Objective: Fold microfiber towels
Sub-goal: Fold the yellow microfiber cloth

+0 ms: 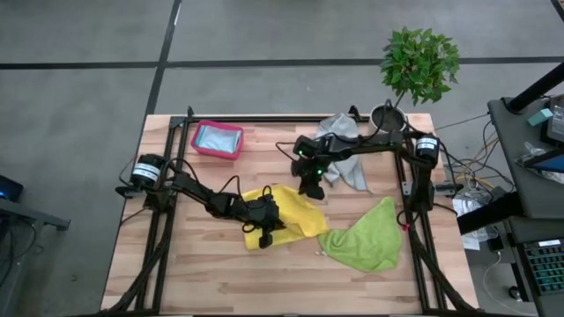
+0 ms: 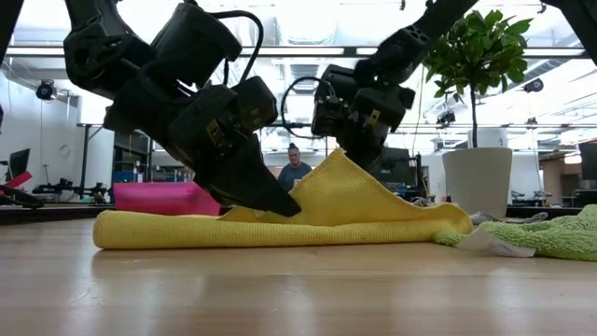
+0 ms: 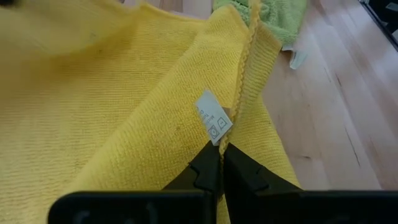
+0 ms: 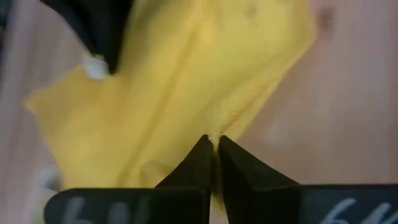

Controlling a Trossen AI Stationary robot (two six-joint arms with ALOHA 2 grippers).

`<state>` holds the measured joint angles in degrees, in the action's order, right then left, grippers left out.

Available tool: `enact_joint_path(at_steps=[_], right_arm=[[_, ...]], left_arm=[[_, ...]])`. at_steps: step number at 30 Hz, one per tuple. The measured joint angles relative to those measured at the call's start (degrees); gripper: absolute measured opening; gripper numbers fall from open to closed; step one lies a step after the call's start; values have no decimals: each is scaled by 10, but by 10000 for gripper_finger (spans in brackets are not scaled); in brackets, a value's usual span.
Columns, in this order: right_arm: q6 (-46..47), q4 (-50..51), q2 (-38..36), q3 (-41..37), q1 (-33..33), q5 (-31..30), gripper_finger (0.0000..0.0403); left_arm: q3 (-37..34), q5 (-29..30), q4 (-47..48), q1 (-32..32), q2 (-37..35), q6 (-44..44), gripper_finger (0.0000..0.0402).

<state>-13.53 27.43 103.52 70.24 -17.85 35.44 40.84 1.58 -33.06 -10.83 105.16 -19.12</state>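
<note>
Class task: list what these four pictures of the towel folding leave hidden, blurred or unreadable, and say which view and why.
- Care label on the yellow towel: left wrist view, print too small.
- Grey towel: high view, partly hidden under the right arm.
- Pink bin: low view, left gripper covers its end.
- Right wrist view: blurred throughout.

bin point(image 1: 217, 140) behind towel point(image 1: 286, 214); plant point(image 1: 419, 63) at table's point(image 1: 220, 273) far right.

The wooden table point(image 1: 176, 273) was covered with a yellow towel point(image 1: 295, 213) at centre, a lime green towel point(image 1: 366, 238) lower right, a grey towel point(image 1: 348, 150) and a pink bin point(image 1: 217, 140) toward the top.
</note>
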Motion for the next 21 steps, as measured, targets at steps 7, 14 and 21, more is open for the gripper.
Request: enact_joint_path(at_steps=[7, 14, 21], right_arm=[[-71, 78, 0, 61, -5, -181, 13], [-75, 86, 0, 76, -9, -190, 58], [-75, 117, -1, 96, -20, -249, 141]], left_arm=[[0, 0, -18, 0, 0, 0, 0], [0, 0, -26, 0, -3, 0, 0], [0, 0, -26, 0, -3, 0, 0]])
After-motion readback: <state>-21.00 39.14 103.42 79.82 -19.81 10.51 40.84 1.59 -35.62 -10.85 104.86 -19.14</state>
